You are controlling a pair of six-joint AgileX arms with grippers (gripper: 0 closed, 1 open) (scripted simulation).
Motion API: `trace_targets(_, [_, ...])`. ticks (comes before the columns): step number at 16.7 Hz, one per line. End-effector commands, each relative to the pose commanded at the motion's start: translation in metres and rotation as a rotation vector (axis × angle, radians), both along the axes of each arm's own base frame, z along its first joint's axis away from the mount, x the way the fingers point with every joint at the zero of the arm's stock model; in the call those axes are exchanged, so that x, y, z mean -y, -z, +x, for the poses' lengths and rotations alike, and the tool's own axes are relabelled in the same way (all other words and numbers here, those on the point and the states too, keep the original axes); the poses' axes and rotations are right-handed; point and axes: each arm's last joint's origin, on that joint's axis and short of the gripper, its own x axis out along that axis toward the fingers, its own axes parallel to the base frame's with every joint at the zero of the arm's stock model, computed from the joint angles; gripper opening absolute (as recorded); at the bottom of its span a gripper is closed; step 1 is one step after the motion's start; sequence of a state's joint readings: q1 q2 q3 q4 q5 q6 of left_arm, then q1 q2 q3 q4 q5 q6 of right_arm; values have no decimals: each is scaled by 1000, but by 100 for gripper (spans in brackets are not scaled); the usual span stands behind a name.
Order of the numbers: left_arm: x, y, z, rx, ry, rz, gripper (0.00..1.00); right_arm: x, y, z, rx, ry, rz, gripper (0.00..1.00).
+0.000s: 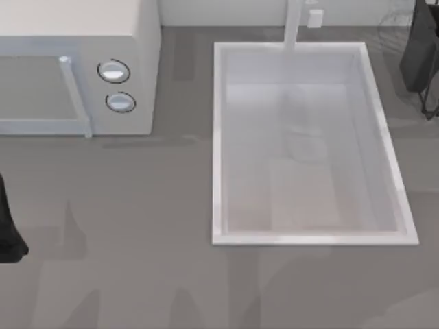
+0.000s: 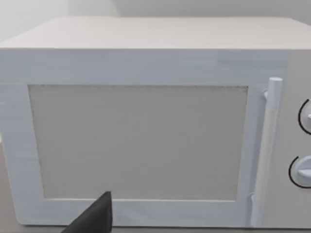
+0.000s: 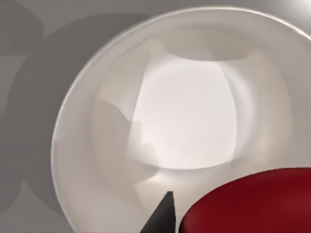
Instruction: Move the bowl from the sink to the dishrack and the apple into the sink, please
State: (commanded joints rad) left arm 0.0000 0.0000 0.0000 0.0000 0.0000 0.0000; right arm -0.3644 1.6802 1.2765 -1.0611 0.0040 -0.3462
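Although the sink [image 1: 218,137] sits at the middle of the top view, its basin holds neither of the 2 task items. The right arm [image 1: 418,55] hangs at the table's far right corner, over the dishrack [image 1: 430,106], whose thin wires are partly in view beside it. From the right wrist, the bowl [image 3: 184,121] is seen from above, upright and empty, with grey surface around it; whether it rests inside the rack cannot be told. The apple [image 3: 248,204] lies close under that camera, overlapping the bowl's near rim, just beside the right gripper [image 3: 163,216]. Whether this gripper is open, closed, or clamped on the apple cannot be told. The left arm [image 1: 8,233] is parked at the table's left edge; the left gripper [image 2: 95,218] faces the microwave [image 2: 146,141], its state likewise undetermined.

Judged progress: step 1, the bowl out of the sink, appears done or nearly so; step 2, the apple into the sink, is not yet done.
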Motion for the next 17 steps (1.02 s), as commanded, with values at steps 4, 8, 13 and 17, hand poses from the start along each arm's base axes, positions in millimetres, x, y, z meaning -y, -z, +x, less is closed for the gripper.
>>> trace_targets(4, [0,0,0,0,0,0,100,-20,9,19,78,-49,-80,0])
trace_targets(8, [0,0,0,0,0,0,100,-64,24,47,267,-120,-211,0])
trace_targets(13, [0,0,0,0,0,0,100,-149,40,66,659,-184,-322,0])
trace_targets(17, [0,0,0,0,0,0,100,-220,39,48,1025,-168,-280,0])
